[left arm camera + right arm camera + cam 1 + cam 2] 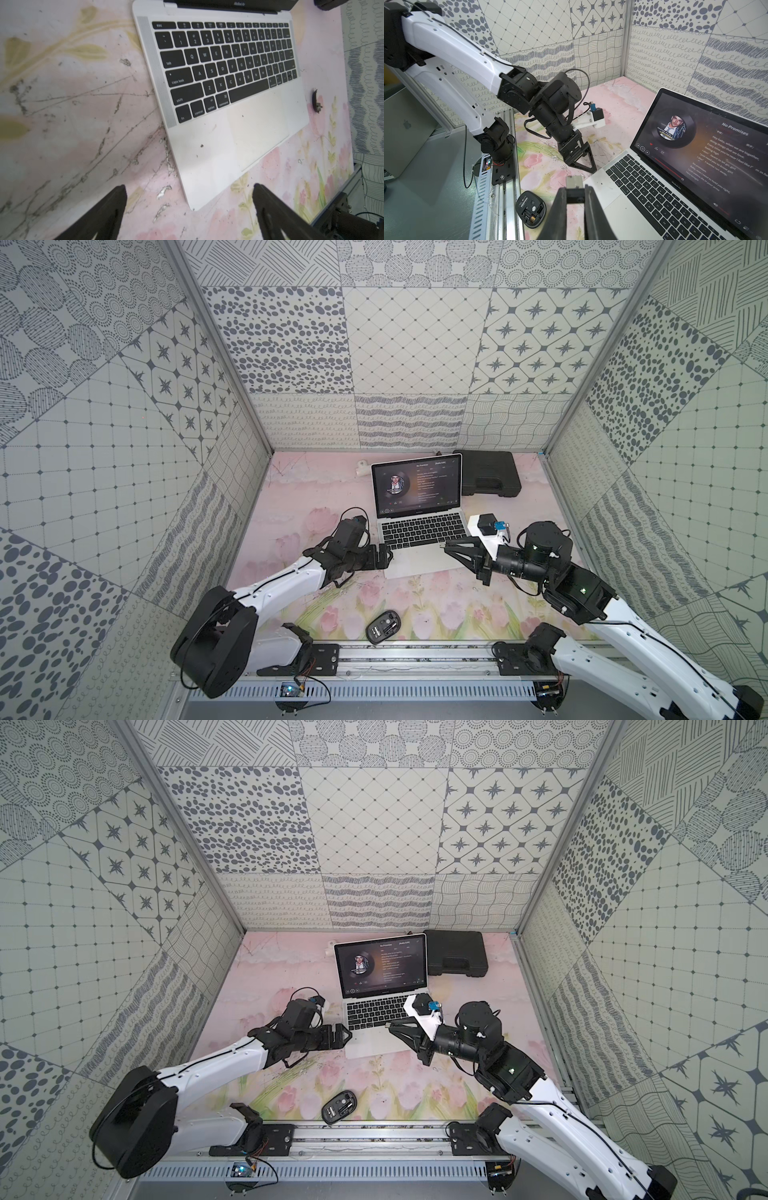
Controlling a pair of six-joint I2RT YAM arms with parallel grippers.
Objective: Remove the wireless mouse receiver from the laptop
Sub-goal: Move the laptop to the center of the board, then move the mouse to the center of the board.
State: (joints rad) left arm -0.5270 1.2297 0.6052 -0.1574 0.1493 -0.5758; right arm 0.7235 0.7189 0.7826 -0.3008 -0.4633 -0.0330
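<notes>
Pink tulip-printed tabletop [316, 497], grey-patterned tile walls [415, 344] all round, and there I was at work in the middle of it. The slim silver laptop [417, 531] with black keys sat open at mid-table, its dark music-player screen lit with a round portrait. And my right gripper [447, 547]? It hung above the laptop's right side, jaws pinched tight on the tiny black wireless mouse receiver [574, 195]. The silver plug poked out past my fingers [590, 203], clear of the laptop. On the other side, my left gripper [189, 186] sat low by the laptop's front left corner, jaws spread wide and empty. Down by the front rail [415, 651] lay the black oval computer mouse [383, 626], belly up, battery bay uncovered. Behind the laptop to the right, near the back wall, the black rectangular plastic case [490, 475] with a moulded handle lay flat.
</notes>
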